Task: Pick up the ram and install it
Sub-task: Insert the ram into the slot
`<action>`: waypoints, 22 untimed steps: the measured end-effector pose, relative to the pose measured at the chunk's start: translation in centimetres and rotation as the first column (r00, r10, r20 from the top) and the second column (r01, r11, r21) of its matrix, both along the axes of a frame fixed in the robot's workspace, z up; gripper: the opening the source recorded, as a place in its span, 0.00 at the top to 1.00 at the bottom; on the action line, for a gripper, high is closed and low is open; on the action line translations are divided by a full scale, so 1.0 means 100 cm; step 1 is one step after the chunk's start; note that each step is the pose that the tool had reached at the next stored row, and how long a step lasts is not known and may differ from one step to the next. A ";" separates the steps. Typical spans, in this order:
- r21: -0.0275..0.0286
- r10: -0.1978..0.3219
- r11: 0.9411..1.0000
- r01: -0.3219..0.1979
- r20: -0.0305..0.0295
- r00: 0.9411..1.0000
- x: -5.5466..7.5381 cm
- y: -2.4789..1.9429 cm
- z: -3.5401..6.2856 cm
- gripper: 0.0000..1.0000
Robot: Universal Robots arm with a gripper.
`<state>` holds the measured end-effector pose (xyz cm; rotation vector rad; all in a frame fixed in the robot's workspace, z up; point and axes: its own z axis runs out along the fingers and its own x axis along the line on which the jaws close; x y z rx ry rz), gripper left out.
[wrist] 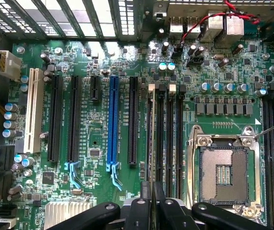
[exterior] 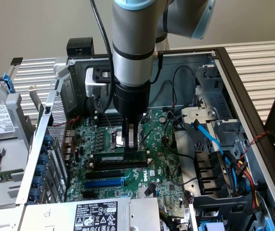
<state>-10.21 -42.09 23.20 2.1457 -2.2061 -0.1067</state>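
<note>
Gripper point(wrist: 151, 190) fingers sit pinched close on the top edge of the ram point(exterior: 118, 157), so it looks clamped on the stick. Around it lies the open computer case point(exterior: 233, 72), then the green motherboard point(exterior: 163, 163). In the exterior view the ram stands on edge at 6 o'clock of the CPU socket point(exterior: 120, 138), with the blue expansion slot point(exterior: 103, 183) at its own 6 o'clock. Seating it well, I judge, calls for a straight downward press, stick square along its slot, both ends level.
</note>
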 end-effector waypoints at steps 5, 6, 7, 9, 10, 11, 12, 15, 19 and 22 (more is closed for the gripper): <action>0.000 0.005 1.000 -0.005 0.003 1.000 0.000 0.0000 0.0000 0.86; 0.000 0.008 1.000 -0.008 0.003 1.000 0.000 0.0000 0.0001 0.86; 0.000 0.012 1.000 -0.012 0.003 1.000 0.000 -0.0001 0.0001 0.86; 0.000 0.018 1.000 -0.018 0.003 1.000 0.000 0.0000 0.0001 0.86; 0.000 0.019 1.000 -0.019 0.003 1.000 0.000 0.0000 0.0000 0.86; 0.000 0.019 1.000 -0.019 0.003 1.000 0.000 0.0000 0.0000 0.86; 0.000 0.019 1.000 -0.019 0.003 1.000 0.000 0.0001 0.0000 0.86; 0.000 0.019 1.000 -0.019 0.003 1.000 0.000 0.0002 -0.0002 0.86; 0.000 0.019 1.000 -0.019 0.003 1.000 -0.001 0.0002 -0.0005 0.86; 0.000 0.019 1.000 -0.019 0.003 1.000 -0.001 0.0003 -0.0011 0.86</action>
